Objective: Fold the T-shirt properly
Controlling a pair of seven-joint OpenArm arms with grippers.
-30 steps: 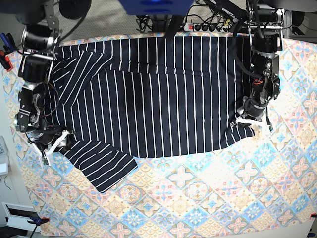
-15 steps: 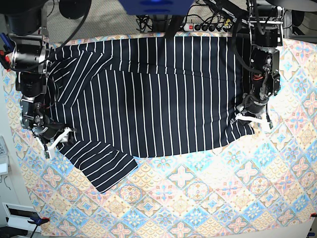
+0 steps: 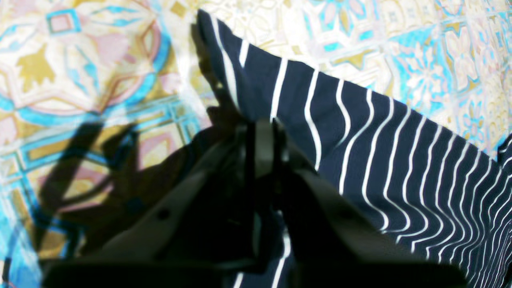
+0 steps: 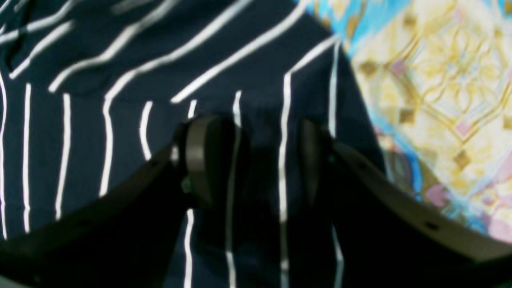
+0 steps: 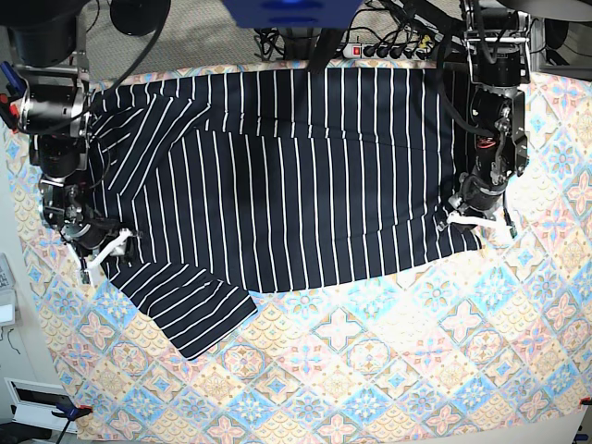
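Observation:
The T-shirt [image 5: 287, 185], dark navy with thin white stripes, lies spread across the patterned tablecloth, one sleeve [image 5: 190, 310] angled toward the front left. My left gripper [image 3: 262, 136] is shut on the shirt's hem corner [image 3: 240, 68]; the base view shows this gripper [image 5: 478, 222] at the shirt's lower right corner. Over the shirt's left edge, beside the sleeve, my right gripper [image 5: 102, 254] is open. In the right wrist view the right gripper [image 4: 260, 160] has its fingers [image 4: 206, 156] apart, with the striped T-shirt [image 4: 120, 120] fabric between and under them.
The pastel tile-patterned tablecloth [image 5: 370, 370] covers the table in front of the shirt. A power strip and cables [image 5: 388, 51] lie beyond the back edge. Red and blue clamps [image 5: 9, 92] sit at the far left edge.
The right arm has drawn back toward the table's far side, its gripper sliding a little up the shirt's left edge. The left gripper has shifted slightly right with the hem corner.

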